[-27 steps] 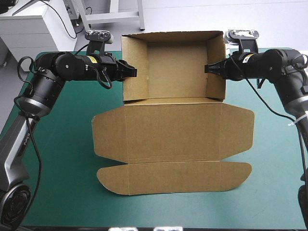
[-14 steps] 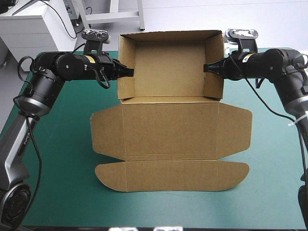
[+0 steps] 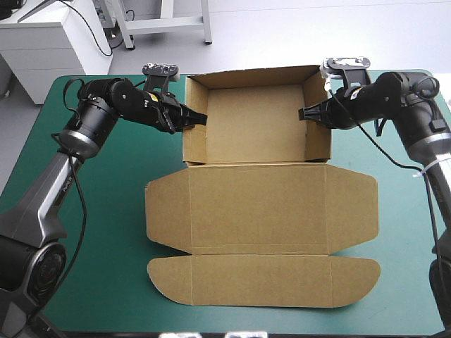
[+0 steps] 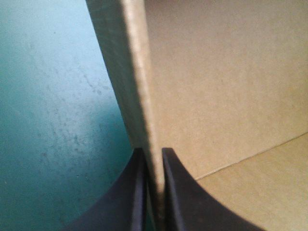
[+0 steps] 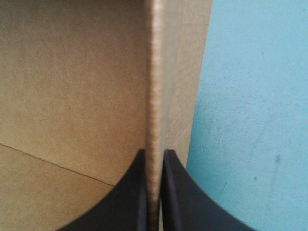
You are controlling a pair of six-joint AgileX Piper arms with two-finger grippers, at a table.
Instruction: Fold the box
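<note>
Both grippers have carried the box with them: since just before, the whole sheet has moved toward the right arm's side and the near edge, and turned slightly. The tray's walls are up. The left gripper is clamped on the left wall, which runs straight ahead from between its nearly closed fingers, with the tray floor to its inner side. The right gripper pinches the right wall likewise. The lid is held up off the cover with the box, between the arms and the near edge. I judge this a repositioning, the tray formed and the lid left open.
</note>
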